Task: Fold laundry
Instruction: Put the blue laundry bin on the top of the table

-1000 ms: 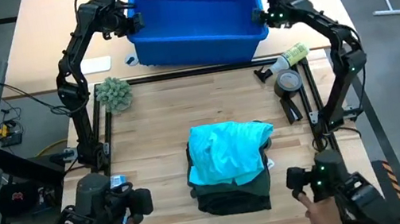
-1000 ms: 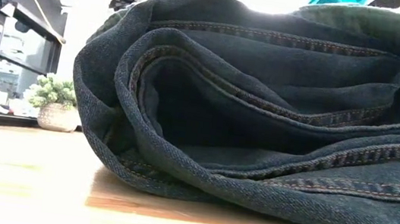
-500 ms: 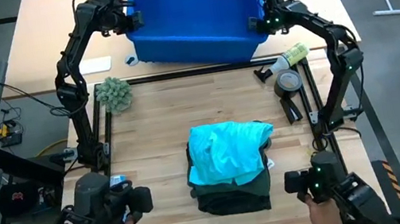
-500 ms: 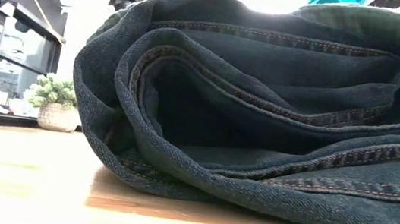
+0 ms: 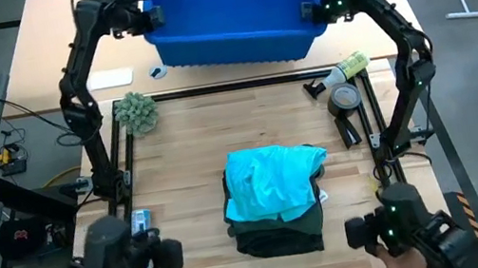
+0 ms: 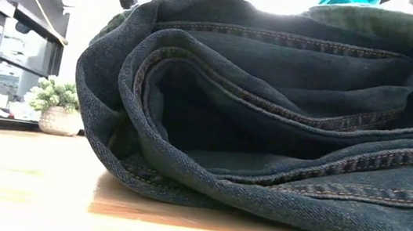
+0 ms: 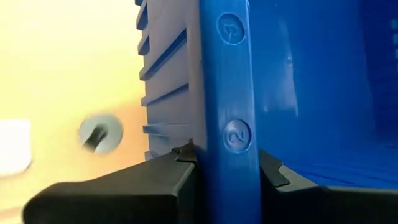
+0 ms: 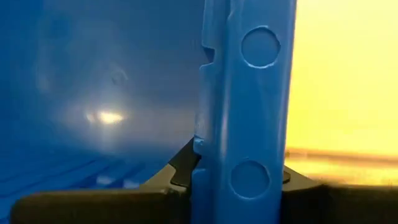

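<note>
Judging by the folded laundry (image 5: 274,201) stacked mid-counter (image 5: 184,152), folding looks done, though hidden layers may differ; left end effector (image 7: 225,171) and right end effector (image 8: 239,177) each clamp the bin (image 5: 231,20) rim.

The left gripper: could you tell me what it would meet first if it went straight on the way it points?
Nothing new: the left gripper is already shut on the blue bin's rim; going on, it would likely just slide further down that wall.

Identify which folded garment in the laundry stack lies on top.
The bright turquoise shirt-like cloth lies on top. The dark green folded garments sit under it, showing only at the stack's edges on the wooden table.
</note>
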Tool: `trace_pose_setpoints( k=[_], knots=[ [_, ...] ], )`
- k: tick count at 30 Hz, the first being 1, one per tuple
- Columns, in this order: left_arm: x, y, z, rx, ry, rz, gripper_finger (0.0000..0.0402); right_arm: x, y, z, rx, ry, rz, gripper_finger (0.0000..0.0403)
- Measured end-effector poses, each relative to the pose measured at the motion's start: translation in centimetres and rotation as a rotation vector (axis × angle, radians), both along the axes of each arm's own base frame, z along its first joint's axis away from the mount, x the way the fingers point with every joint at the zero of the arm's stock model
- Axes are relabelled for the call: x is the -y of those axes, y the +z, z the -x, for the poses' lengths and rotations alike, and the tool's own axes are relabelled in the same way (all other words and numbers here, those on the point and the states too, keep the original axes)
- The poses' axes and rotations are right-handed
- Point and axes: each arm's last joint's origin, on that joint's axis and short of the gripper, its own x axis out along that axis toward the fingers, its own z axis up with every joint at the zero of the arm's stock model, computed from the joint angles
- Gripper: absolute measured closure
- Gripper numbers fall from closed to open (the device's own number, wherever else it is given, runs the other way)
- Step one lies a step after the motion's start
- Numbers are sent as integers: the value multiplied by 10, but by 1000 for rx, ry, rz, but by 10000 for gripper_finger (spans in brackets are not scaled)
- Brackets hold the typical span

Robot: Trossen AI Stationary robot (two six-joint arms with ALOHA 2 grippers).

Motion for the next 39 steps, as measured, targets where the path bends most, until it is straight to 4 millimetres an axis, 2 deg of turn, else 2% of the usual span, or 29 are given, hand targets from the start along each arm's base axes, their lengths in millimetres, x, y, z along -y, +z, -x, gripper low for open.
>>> trace_pose_setpoints(
  k=[4,7,11,16,19,23,27,35,39],
  knots=[
    [25,3,-5,-116,-27,55,351,-23,-3,-10,-51,40,-125,338],
    [39,0,-17,-193,-60,89,349,-44,-5,-14,-98,64,-173,333],
    [60,4,-25,-237,-94,117,346,-73,-9,-14,-110,84,-205,325],
    [78,-15,-46,-384,-146,168,340,-113,-27,-6,-106,60,-242,325],
    [87,-26,-50,-376,-183,226,340,-139,-37,3,-78,30,-271,325],
    [105,-43,-46,-368,-192,289,340,-166,-48,10,-7,17,-241,325],
    [125,-66,-36,-245,-202,304,340,-183,-49,17,25,15,-205,327],
    [197,-125,-5,-18,-152,372,340,-194,-50,14,-6,82,-175,339],
    [232,-145,5,48,-134,393,340,-199,-51,11,-40,132,-172,342]
  ],
)
